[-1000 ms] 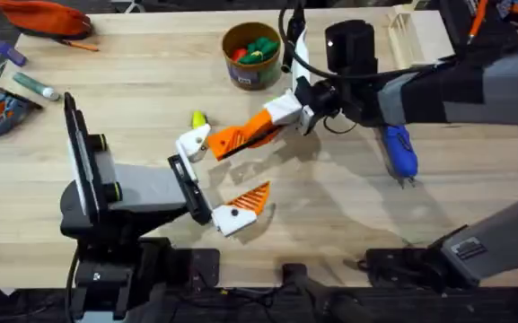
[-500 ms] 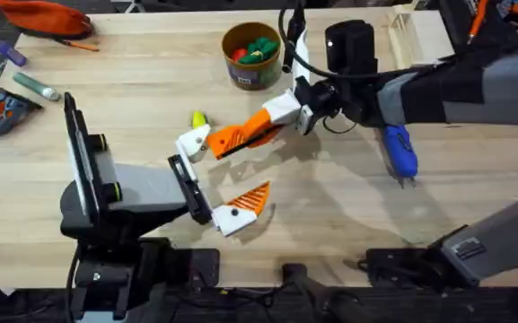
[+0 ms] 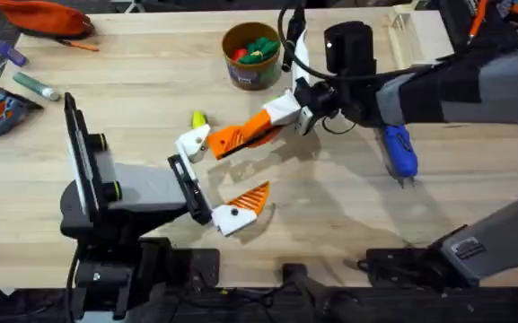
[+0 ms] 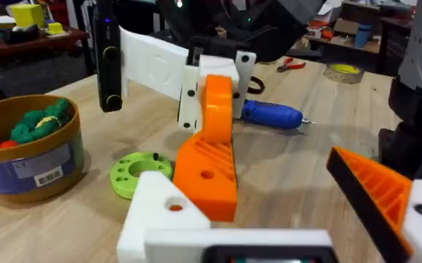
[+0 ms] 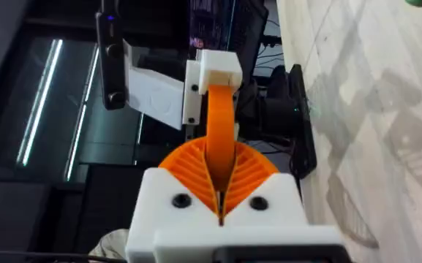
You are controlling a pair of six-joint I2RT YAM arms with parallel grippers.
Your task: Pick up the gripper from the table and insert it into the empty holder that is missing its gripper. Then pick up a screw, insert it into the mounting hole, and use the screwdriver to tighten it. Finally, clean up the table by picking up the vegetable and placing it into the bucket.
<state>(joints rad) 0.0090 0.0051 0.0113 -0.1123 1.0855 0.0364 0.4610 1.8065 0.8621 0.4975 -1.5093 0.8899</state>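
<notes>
1. Pale wooden table [image 3: 330, 224], two arms at work over it
2. Right gripper [image 3: 287, 115] was clamped on the orange gripper [image 3: 241, 135], whose far end met the white holder [image 3: 192, 144] of the left arm
3. Left gripper [image 3: 212, 184] stood wide, one finger bare white, the other orange-padded
4. Blue screwdriver [image 3: 400, 152] lay under the right arm
5. Yellow vegetable [image 3: 198, 118] lay just beside the holder
6. Ochre bucket [image 3: 251, 54] stood behind
7. Green ring-shaped disc [image 4: 140, 172] lay near the bucket
</notes>
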